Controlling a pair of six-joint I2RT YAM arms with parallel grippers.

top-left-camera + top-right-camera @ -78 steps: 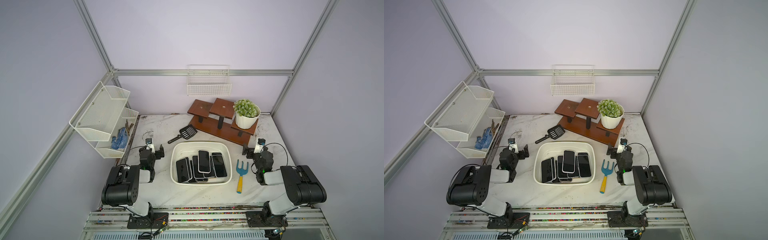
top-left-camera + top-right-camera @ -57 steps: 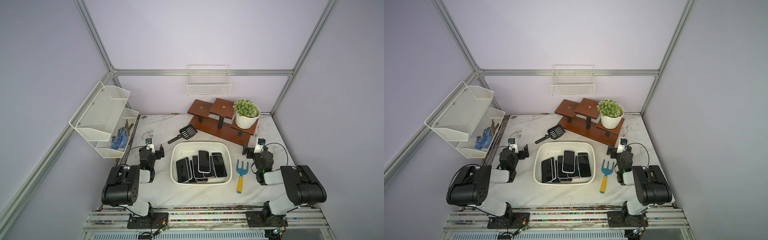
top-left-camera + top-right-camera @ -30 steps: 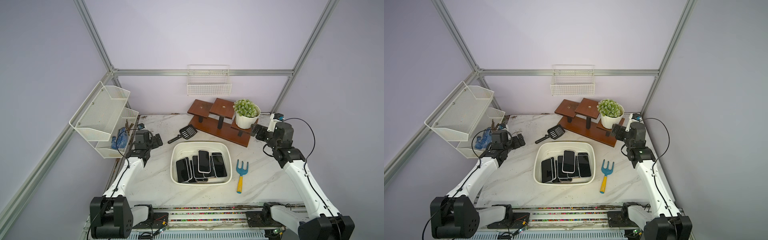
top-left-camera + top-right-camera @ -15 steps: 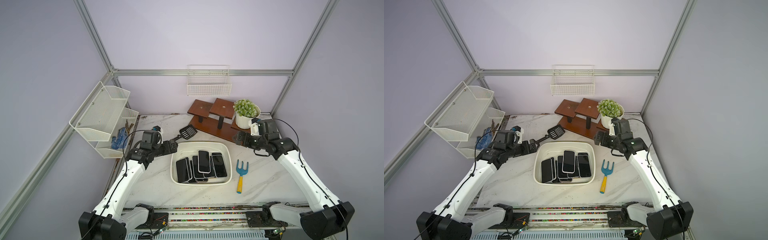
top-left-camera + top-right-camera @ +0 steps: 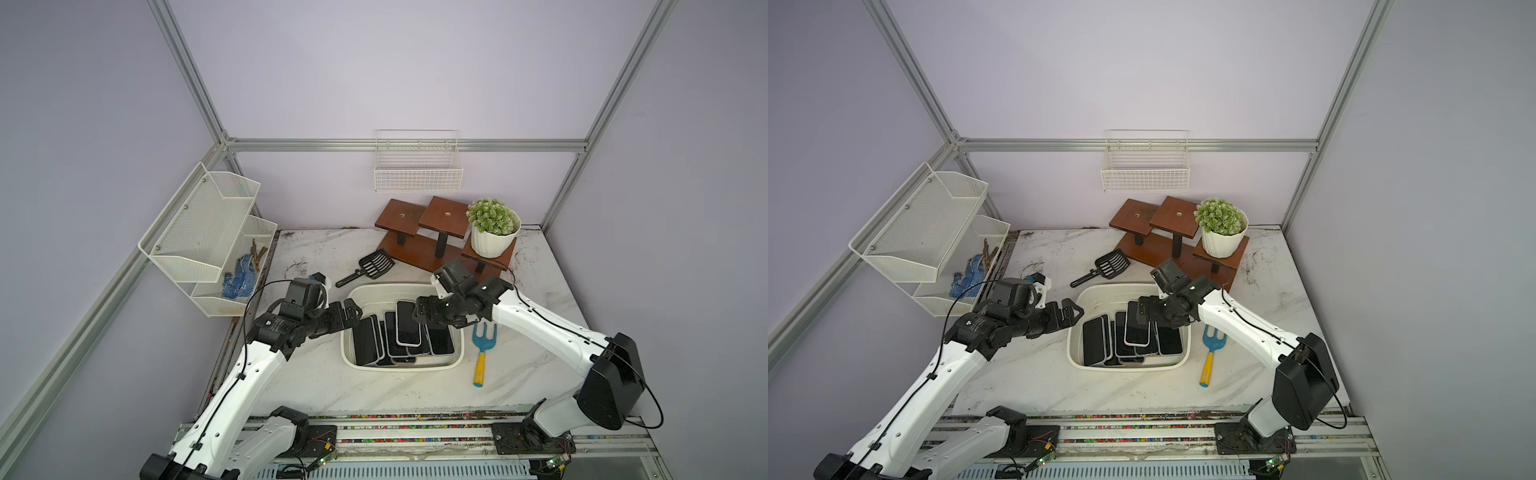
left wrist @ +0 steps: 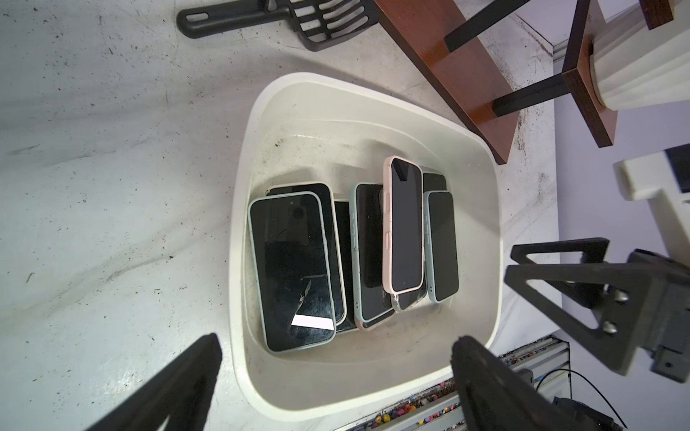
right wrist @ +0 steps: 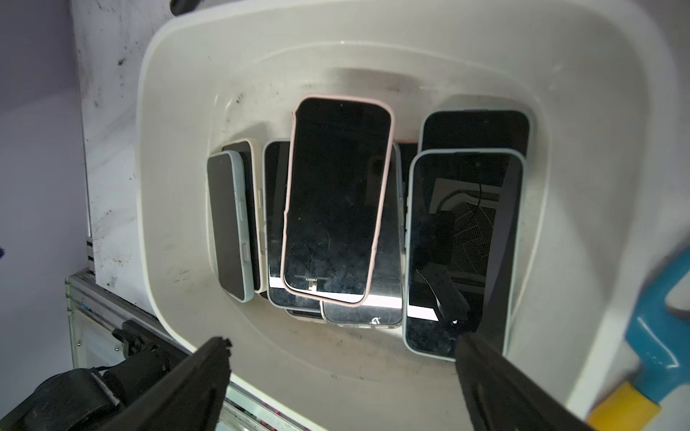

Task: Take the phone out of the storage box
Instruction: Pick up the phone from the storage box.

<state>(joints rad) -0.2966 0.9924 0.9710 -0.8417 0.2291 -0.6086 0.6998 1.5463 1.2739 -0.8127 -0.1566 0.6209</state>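
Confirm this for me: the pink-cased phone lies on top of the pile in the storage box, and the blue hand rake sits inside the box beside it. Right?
Not quite. The blue hand rake lies on the table outside the storage box, beside its wall; both top views show it. The pink-cased phone does lie on top of the pile in the box.

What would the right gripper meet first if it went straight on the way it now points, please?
Most likely the pink-cased phone, lying topmost in the storage box: it sits straight ahead of the open right gripper. Depth is unclear from this view, though.
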